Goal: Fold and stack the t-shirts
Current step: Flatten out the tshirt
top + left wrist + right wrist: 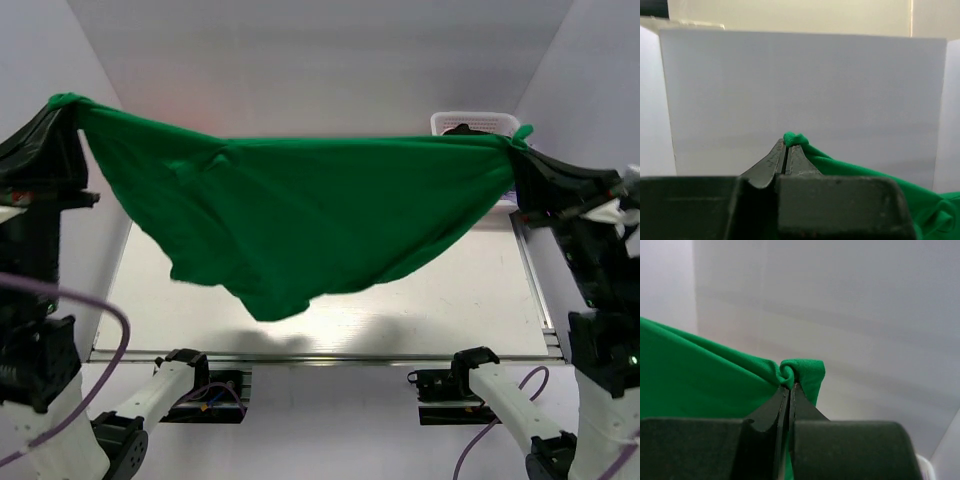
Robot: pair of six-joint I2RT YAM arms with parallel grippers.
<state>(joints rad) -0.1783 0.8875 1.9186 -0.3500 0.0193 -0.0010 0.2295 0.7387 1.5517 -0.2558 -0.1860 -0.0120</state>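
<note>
The bright green t-shirt (300, 215) hangs spread in the air between my two grippers, sagging in the middle with its lowest point above the table. My left gripper (62, 105) is shut on its left corner high at the left; the left wrist view shows the pinched cloth (796, 138) at the tips of my left gripper (785, 146). My right gripper (517, 140) is shut on its right corner high at the right; the right wrist view shows the bunched green cloth (800, 370) above the tips of my right gripper (789, 386). The salmon-pink shirt is out of view.
A white basket (475, 124) stands at the back right, partly behind the shirt. The pale table (450, 300) lies below, with white walls at the back and both sides.
</note>
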